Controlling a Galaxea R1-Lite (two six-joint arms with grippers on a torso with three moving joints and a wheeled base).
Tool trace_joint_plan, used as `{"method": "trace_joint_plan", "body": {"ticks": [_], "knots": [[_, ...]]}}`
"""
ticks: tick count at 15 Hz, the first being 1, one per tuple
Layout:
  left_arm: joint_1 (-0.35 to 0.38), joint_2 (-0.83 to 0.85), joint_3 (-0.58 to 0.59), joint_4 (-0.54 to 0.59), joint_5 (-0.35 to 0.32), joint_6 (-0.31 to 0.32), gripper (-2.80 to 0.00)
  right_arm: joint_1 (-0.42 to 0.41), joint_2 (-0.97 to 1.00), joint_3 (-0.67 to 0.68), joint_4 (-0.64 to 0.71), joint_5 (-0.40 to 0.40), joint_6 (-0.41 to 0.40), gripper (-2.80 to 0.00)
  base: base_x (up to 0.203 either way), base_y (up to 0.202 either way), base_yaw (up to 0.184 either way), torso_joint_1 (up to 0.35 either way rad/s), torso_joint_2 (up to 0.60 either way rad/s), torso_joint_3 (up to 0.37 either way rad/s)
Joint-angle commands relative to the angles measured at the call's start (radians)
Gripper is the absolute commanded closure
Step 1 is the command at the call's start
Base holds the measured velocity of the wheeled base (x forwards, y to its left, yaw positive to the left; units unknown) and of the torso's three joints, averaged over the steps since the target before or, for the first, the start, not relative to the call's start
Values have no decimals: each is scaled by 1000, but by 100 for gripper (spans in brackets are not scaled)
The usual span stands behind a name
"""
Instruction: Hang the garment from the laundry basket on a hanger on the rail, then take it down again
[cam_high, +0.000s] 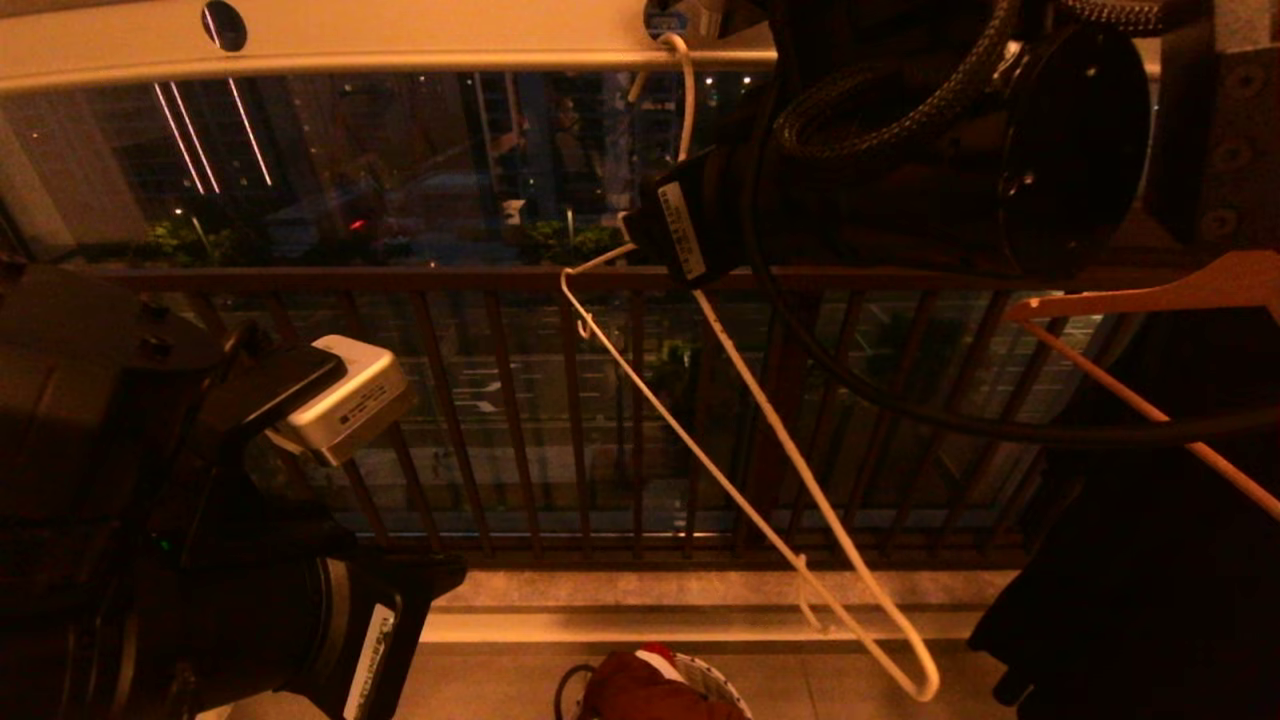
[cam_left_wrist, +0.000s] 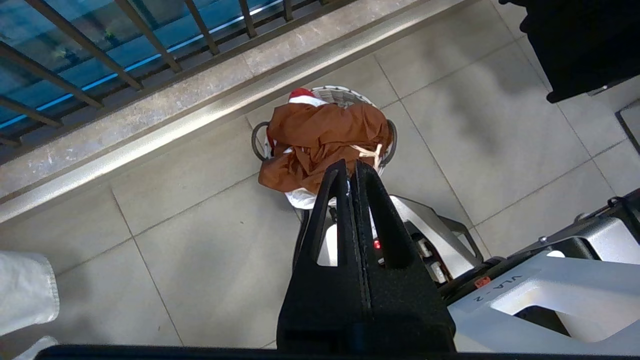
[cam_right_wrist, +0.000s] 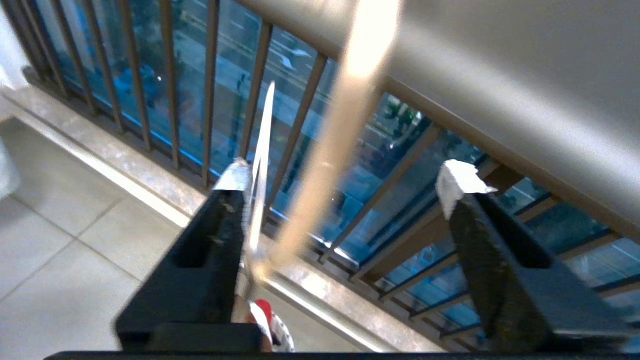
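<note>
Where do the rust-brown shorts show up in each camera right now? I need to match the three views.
Head view: the shorts at the bottom edge, centre, heaped in the laundry basket.
Left wrist view: shorts mid-frame, draped over the basket, beyond the shut left gripper.
Right wrist view: shorts cannot be made out.
Shared landmark: the dark barred railing.

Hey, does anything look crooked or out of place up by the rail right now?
Yes. The white wire hanger hooks onto the rail but hangs steeply tilted, one shoulder far lower, and carries nothing. The shorts sit heaped in the basket.
</note>
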Motion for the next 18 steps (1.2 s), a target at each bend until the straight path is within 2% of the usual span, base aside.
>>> {"method": "trace_joint_plan", "body": {"ticks": [1, 3, 6, 13, 14, 15, 18], "knots": [[0, 1, 0, 2, 2, -2, 0, 16, -35, 8, 4, -11, -1, -280, 0, 0, 0, 0, 0, 0], [0, 3, 0, 2, 2, -2, 0, 54, -70, 38, 6, -37, -2, -280, 0, 0, 0, 0, 0, 0], [2, -2, -3, 2, 2, -3, 0, 103, -158, 155, 5, -47, 1, -280, 0, 0, 0, 0, 0, 0], [2, 12, 0, 1, 3, -2, 0, 163, -416, 397, 0, -42, 36, -280, 0, 0, 0, 0, 0, 0], [2, 20, 0, 1, 3, -3, 0, 167, -439, 425, -1, -41, 37, -153, 0, 0, 0, 0, 0, 0], [3, 22, 1, 0, 3, -3, 0, 169, -454, 453, -3, -39, 41, 0, 0, 0, 0, 0, 0, 0], [2, 21, 1, 0, 3, -3, 0, 169, -471, 489, -4, -34, 65, 0, 0, 0, 0, 0, 0, 0]]}}
